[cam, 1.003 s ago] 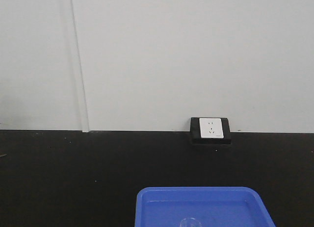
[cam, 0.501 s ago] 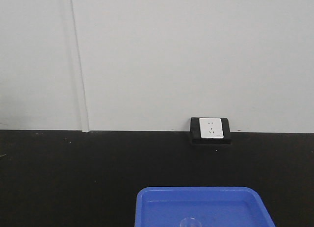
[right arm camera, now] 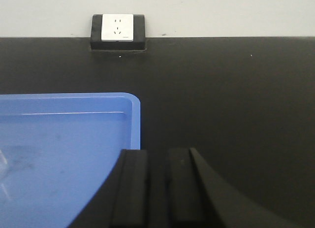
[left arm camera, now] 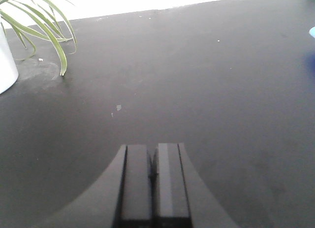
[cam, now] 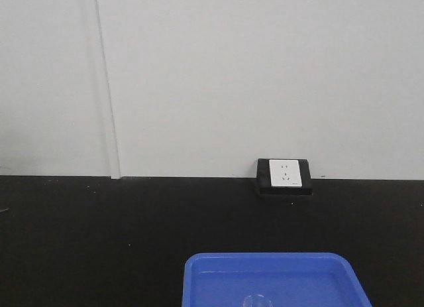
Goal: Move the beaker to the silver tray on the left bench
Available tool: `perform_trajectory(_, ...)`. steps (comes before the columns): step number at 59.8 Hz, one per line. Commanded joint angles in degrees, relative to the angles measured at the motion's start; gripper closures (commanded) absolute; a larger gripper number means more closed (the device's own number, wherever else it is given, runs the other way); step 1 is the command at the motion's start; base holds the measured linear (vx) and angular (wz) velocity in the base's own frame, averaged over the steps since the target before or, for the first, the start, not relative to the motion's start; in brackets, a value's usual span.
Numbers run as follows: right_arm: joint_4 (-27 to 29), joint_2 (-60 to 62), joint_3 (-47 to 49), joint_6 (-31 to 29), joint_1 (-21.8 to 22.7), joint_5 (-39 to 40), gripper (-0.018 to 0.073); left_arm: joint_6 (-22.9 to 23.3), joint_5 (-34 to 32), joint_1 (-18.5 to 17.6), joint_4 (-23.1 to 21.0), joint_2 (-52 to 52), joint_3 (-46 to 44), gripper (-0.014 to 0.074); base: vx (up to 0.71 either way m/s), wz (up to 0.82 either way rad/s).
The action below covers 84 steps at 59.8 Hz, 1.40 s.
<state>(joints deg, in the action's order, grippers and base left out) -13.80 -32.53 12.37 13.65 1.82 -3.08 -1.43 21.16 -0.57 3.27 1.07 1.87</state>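
Only the round rim of the small clear beaker point(cam: 255, 300) shows, at the bottom edge of the front view inside a bright blue tray point(cam: 205, 280). The silver tray is out of view. A matte black worktop point(cam: 99, 234) fills the lower part of each view; I cannot tell whether it is the left bench. My left gripper point(left arm camera: 153, 146) hangs shut and empty over bare black worktop point(left arm camera: 206, 80). My right gripper point(right arm camera: 157, 151) is just past the blue tray's point(right arm camera: 74, 134) right rim, its fingers a narrow gap apart with nothing between them.
A white wall socket in a black box point(cam: 285, 177) sits at the back against the pale wall. A potted plant with long green leaves point(left arm camera: 49, 26) in a white pot point(left arm camera: 6, 60) stands at the left of the left wrist view.
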Motion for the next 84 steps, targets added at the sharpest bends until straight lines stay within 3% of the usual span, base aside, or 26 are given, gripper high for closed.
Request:
perform_trajectory(1, -2.9, -3.8, 2.0, -0.1, -0.1, 10.6, 0.0198, 0.1, -4.7, -0.3, -0.2, 0.3, 1.1, 0.0595, 0.0, 0.0)
perform_trajectory(9, -3.6, -9.1, 2.0, 0.5, -0.1, 17.4, 0.0087, 0.1, -4.7, -0.3, -0.2, 0.3, 1.1, 0.0595, 0.0, 0.0)
perform_trajectory(15, -4.4, -14.3, 2.0, 0.7, -0.1, 22.1, 0.0064, 0.1, -4.7, -0.3, -0.2, 0.3, 1.1, 0.0595, 0.0, 0.0)
perform_trajectory(21, -10.2, -20.7, 2.0, 0.8, -0.1, 29.9, 0.0067, 0.1, -4.7, -0.3, -0.2, 0.3, 1.1, 0.0595, 0.0, 0.0)
perform_trajectory(31, -25.6, -33.6, 2.0, 5.0, -0.1, 46.8, 0.0067, 0.1, -4.7, -0.3, -0.2, 0.3, 1.1, 0.0595, 0.0, 0.0)
perform_trajectory(42, -32.6, -46.3, 2.0, 5.0, -0.1, 56.7, 0.0042, 0.1, -4.7, -0.3, -0.2, 0.3, 1.1, 0.0595, 0.0, 0.0)
perform_trajectory(49, -31.7, -53.0, 2.7, 1.7, -1.9, 59.6, 0.0001, 0.1, -4.7, -0.3, -0.2, 0.3, 1.1, 0.0595, 0.0, 0.0)
perform_trajectory(55, -29.5, -58.0, 5.2, -1.8, -6.8, 59.0, -0.0033, 0.1, -4.7, -0.3, -0.2, 0.3, 1.1, 0.0595, 0.0, 0.0)
perform_trajectory(69, -12.5, -67.8, 11.4, -7.8, -15.5, 58.7, -0.0044, 0.1, -4.7, -0.3, -0.2, 0.3, 1.1, 0.0595, 0.0, 0.0)
perform_trajectory(84, -10.2, -76.8, 18.9, -9.7, -19.5, 59.5, -0.0039, 0.1, -4.7, -0.3, -0.2, 0.3, 1.1, 0.0595, 0.0, 0.0)
